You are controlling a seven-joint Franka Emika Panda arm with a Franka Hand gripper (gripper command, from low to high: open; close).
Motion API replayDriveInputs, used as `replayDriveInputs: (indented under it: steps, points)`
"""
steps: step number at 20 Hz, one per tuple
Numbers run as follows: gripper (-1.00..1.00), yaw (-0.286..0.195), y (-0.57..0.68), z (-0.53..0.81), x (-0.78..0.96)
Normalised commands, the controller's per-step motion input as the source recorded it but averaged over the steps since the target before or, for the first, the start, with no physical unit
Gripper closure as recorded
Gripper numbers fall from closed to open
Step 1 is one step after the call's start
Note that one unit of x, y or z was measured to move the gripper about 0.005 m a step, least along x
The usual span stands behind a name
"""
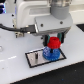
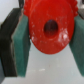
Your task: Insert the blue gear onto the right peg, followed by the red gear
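In the exterior view my gripper [image 1: 53, 42] is shut on the red gear [image 1: 53, 41] and holds it right above the blue gear [image 1: 51, 52]. The blue gear lies on the right part of the grey black-framed plate [image 1: 35, 58], where the right peg is hidden under it. In the wrist view the red gear [image 2: 50, 26] fills the frame between my two green pads [image 2: 21, 45], its centre hole facing the camera. The blue gear and the pegs do not show in the wrist view.
The plate lies on a white table [image 1: 15, 70]. The arm's white body [image 1: 30, 15] stands behind it. A dark band [image 1: 70, 10] runs along the front of the table. The plate's left peg is in plain sight.
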Motion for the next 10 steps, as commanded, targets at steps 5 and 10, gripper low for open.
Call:
replayDriveInputs:
  steps: [5, 10]
  points:
    - [1.0, 0.0, 0.05, -0.09, 0.12]
    - [1.0, 0.0, 0.0, -0.09, 0.07]
